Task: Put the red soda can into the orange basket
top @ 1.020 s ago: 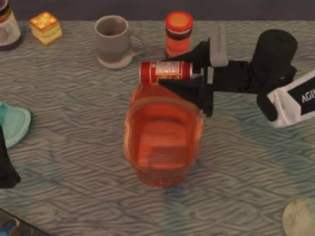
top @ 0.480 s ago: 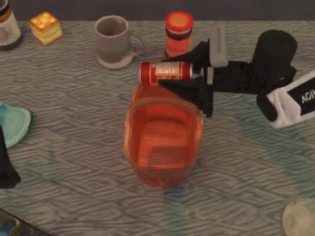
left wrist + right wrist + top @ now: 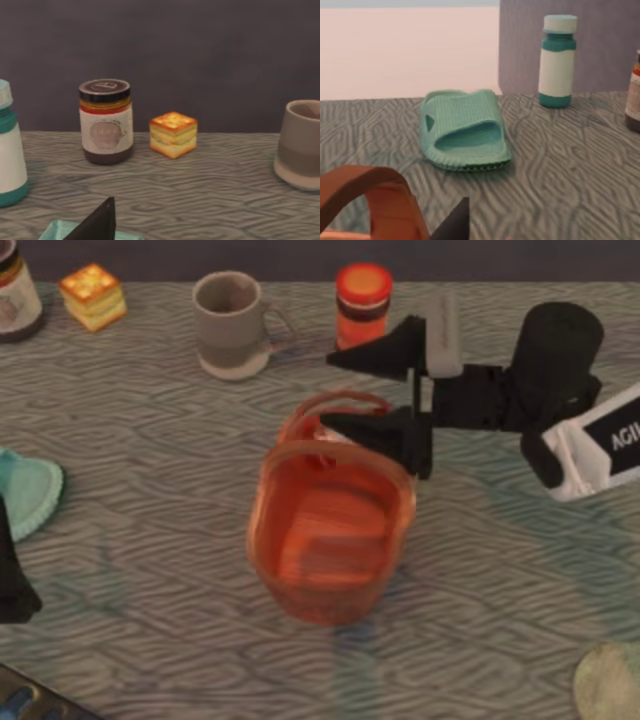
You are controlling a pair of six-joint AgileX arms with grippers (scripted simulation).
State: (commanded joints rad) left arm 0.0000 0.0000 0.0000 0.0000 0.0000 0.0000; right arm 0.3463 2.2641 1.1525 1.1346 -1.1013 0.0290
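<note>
Two spread fingers on right hand [image 3: 365, 390] over orange basket [image 3: 395, 530], green slipper [image 3: 462, 130] at top view's left edge

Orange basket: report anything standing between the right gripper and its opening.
Nothing visible does. The right gripper hangs open and empty over the orange basket far end, with only its own arched handle beneath it. The red soda can is not clearly visible. The left arm is parked at left.

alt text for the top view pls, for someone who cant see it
The right gripper hangs open and empty over the far rim of the orange basket at the middle of a patterned table. A grey mug and an orange-lidded jar stand behind the basket. The red soda can cannot be clearly made out.
</note>
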